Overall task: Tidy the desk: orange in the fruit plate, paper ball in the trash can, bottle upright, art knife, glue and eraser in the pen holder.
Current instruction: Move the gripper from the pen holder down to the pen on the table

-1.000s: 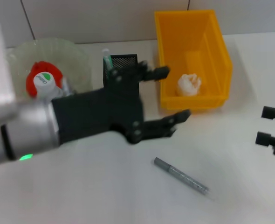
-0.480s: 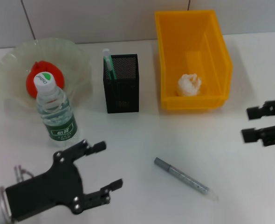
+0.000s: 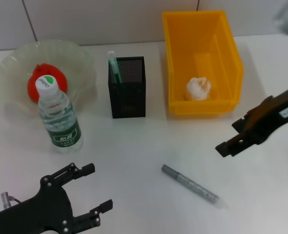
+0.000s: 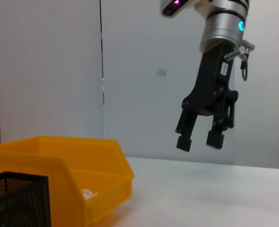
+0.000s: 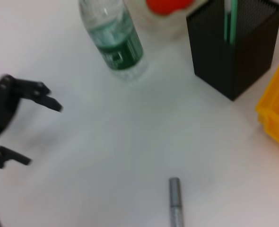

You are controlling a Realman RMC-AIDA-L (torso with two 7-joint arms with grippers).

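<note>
one item left on the surface: the art knife

at far left, the left gripper (image 3: 88, 187) is seen low over the surface (image 3: 134, 146), jaws spread and holding nothing. behind it the orange (image 3: 44, 78) is seen in the fruit plate (image 3: 80, 61), and the bottle (image 3: 57, 117) is stood upright just in front of the plate. in the middle, the pen holder (image 3: 128, 87) is found with a green-and-white stick poking out; whether glue and eraser are both inside cannot be told. nearer the camera, the art knife (image 3: 192, 185) is laid flat on the surface, well apart from the holder. to the right, the paper ball (image 3: 198, 88) is seen in the trash can (image 3: 222, 53). the right gripper (image 3: 229, 141) is held above the surface beside the knife, jaws parted and empty in the left wrist view.

the step in hand is judged to be the pickup of the knife. it would best be approached from above, the jaws turned across the slim handle and closed near its middle, so that it is not tipped when lifted toward the holder.
</note>
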